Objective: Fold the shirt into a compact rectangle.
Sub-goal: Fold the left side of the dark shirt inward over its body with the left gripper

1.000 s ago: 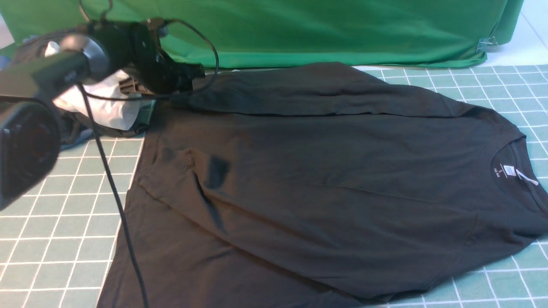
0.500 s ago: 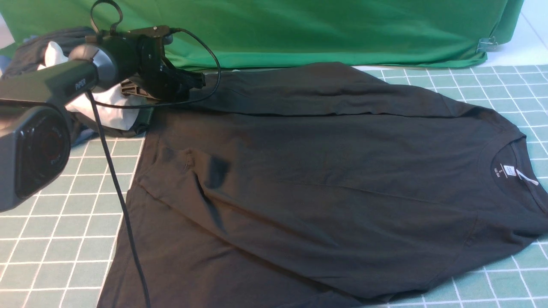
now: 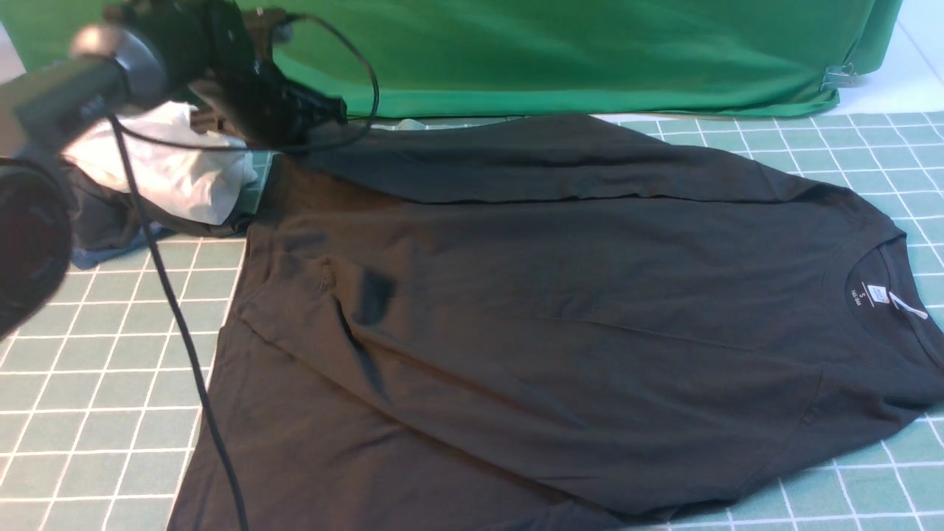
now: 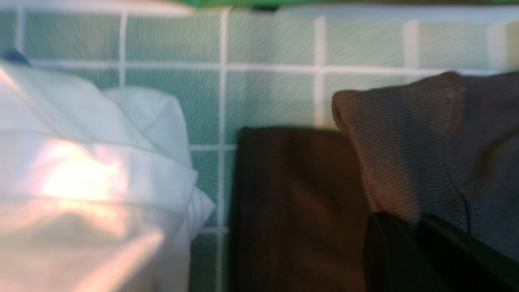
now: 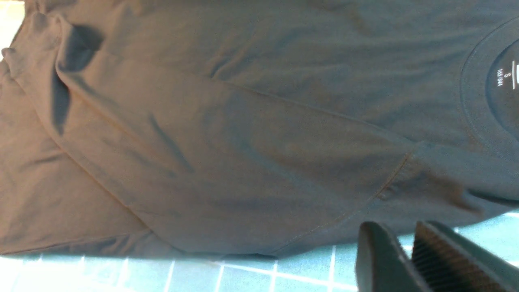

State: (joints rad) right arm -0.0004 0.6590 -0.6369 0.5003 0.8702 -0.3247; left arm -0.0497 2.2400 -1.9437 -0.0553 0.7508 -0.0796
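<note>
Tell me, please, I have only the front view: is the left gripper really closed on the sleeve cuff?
Observer: Yes. The left wrist view shows the cuff of the shirt pinched in the left gripper.
Operator: Where is the right gripper?
Observer: The right gripper is over the checked mat, beside the shirt's near edge by the shoulder seam, holding nothing.
Operator: Is anything close to the cuff?
Observer: A white cloth lies beside the shirt, apart, with bare mat between them.
</note>
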